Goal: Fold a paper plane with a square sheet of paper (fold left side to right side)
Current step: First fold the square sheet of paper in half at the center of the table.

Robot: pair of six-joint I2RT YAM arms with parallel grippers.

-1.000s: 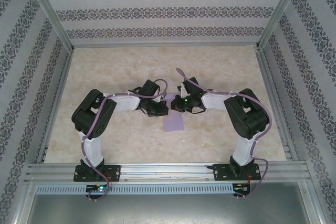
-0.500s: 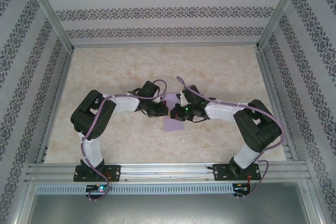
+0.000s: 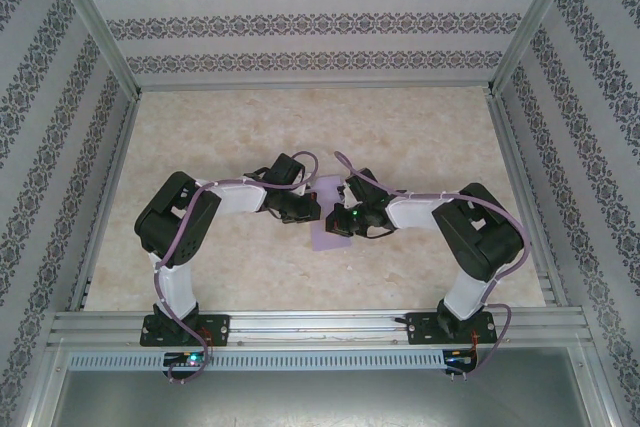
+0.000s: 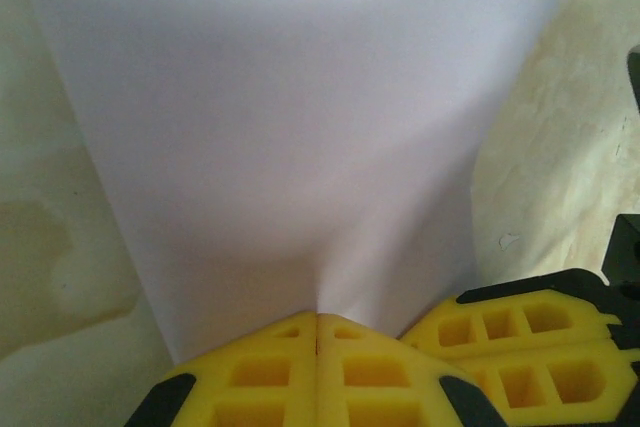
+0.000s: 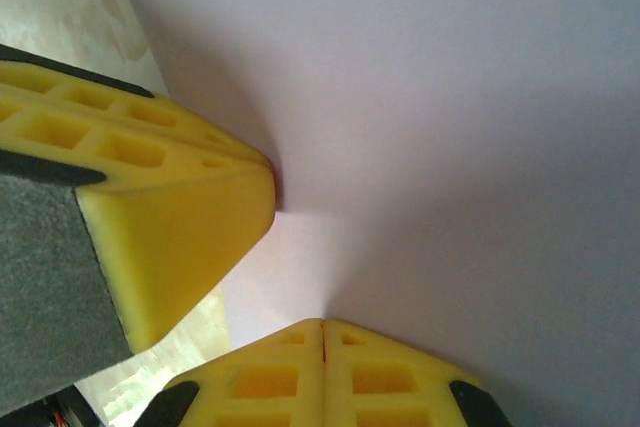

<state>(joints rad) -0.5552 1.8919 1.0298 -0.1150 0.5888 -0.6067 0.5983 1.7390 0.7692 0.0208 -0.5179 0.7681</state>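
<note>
One thin lilac paper sheet (image 3: pixel 329 238) lies mid-worktop (image 3: pixel 250 137), open room around. Two grippers, left gripper (image 4: pixel 317 319) beside right gripper (image 5: pixel 323 325), have jaws clamped on its edge.

Matt, smooth lilac sheet of paper (image 4: pixel 300 127), left claw (image 4: pixel 317 327) of yellow moulded plastic, smooth marble-look tabletop (image 3: pixel 420 137)

surface: beige marbled tabletop (image 3: pixel 250 127) | surround: patterned walls (image 3: pixel 310 22) | near edge: metal rail (image 3: pixel 320 325)

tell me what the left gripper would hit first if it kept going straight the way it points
The square sheet of paper: the left gripper, shut, seems to touch it with its tips. The table probably lies right under it, though depth is unclear.
</note>
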